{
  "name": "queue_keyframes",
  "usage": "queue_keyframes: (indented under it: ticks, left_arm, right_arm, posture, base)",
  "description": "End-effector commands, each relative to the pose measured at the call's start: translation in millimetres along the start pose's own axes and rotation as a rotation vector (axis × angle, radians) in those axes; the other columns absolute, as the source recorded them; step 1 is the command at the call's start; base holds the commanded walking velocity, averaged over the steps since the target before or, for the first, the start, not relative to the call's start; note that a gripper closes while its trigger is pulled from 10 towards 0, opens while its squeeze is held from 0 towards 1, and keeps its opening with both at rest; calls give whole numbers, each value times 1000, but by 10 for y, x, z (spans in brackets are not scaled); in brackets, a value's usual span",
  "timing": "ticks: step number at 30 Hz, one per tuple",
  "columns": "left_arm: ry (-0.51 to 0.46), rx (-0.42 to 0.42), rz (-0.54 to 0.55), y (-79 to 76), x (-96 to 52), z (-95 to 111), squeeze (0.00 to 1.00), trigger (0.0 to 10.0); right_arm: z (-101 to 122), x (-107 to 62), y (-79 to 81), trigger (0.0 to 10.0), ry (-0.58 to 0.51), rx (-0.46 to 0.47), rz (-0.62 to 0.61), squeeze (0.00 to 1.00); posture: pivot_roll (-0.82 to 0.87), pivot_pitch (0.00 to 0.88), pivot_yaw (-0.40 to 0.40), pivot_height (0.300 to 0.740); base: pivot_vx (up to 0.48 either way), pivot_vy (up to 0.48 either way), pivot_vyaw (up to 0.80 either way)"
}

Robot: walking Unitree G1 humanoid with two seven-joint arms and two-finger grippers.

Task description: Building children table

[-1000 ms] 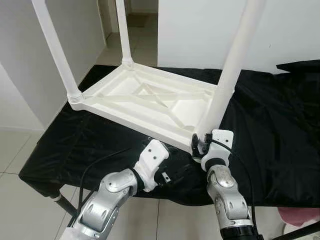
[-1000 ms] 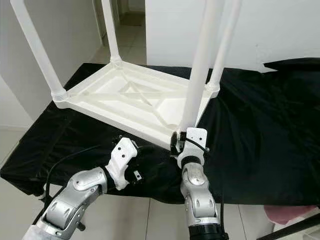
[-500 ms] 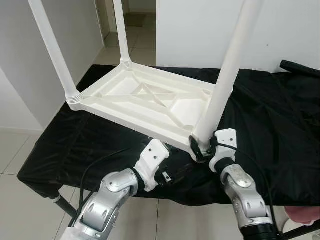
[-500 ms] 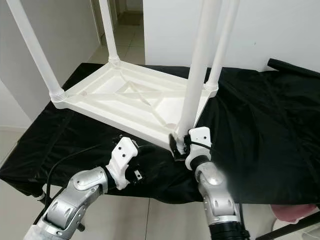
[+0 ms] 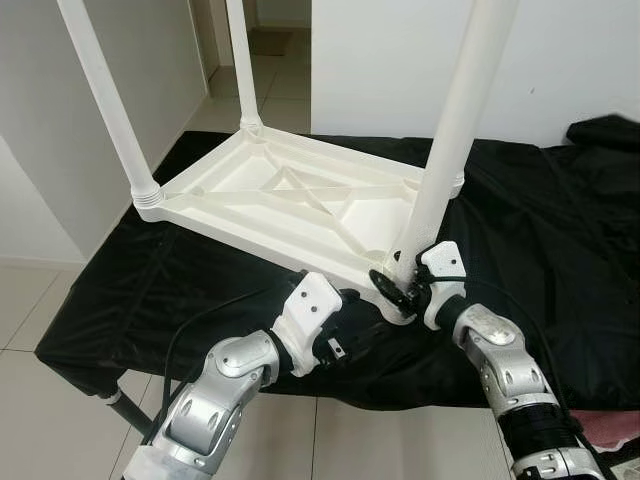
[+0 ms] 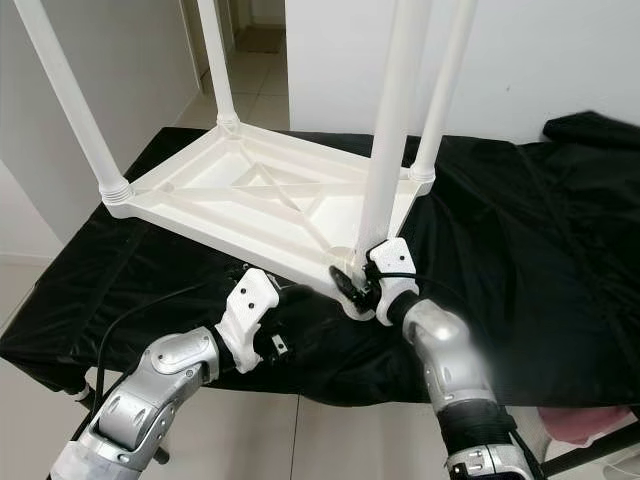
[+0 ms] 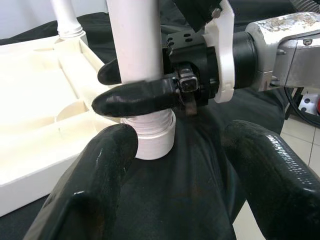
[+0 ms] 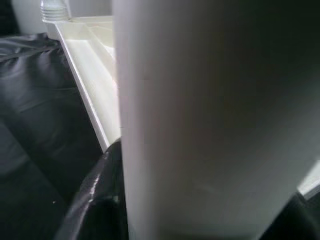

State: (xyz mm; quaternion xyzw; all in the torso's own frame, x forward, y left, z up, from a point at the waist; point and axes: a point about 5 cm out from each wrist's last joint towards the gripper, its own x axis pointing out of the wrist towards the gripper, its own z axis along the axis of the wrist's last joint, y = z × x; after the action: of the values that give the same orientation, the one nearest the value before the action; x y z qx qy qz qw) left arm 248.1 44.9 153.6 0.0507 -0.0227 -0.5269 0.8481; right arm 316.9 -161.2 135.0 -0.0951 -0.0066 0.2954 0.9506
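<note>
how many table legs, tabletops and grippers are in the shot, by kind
White table legs: 4, near right, far right, near left, far left
White tabletop, upside down on the black cloth: 1
Grippers: 2, left gripper, right gripper around the near right leg
Total: 7

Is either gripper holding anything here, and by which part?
The right gripper grips the near white plastic table leg just above its threaded base; the left gripper holds nothing.

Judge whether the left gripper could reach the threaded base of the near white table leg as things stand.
Probably yes: the left gripper hangs open just short of the leg base, with bare black cloth between; the right gripper already clasps the leg above.
</note>
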Motion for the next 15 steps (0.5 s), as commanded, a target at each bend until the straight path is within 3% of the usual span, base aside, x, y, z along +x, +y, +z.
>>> queue_keyframes:
  ticks: [1, 9, 10, 15]
  left_arm:
    - [4, 9, 68, 56, -18, -3, 0, 10000]
    - [1, 9, 66, 54, -3, -3, 0, 10000]
    - [3, 11, 61, 51, 0, -5, 0, 10000]
    - [9, 14, 56, 57, -9, -16, 0, 10000]
  right_arm:
    - [-71, 9, 74, 0, 30, -4, 52, 0]
    - [-124, -33, 43, 0, 34, 11, 59, 0]
    - [-128, -36, 31, 10000, 33, 27, 45, 0]
    - [-73, -48, 10, 10000, -10, 100, -67, 0]
  posture:
    - [-21, 0, 38, 740]
    - [-25, 0, 41, 740]
    - [-31, 0, 45, 740]
    - [-33, 0, 44, 740]
  base:
    - [0, 0, 0]
    - [0, 0, 0]
    - [0, 0, 0]
    - [0, 0, 0]
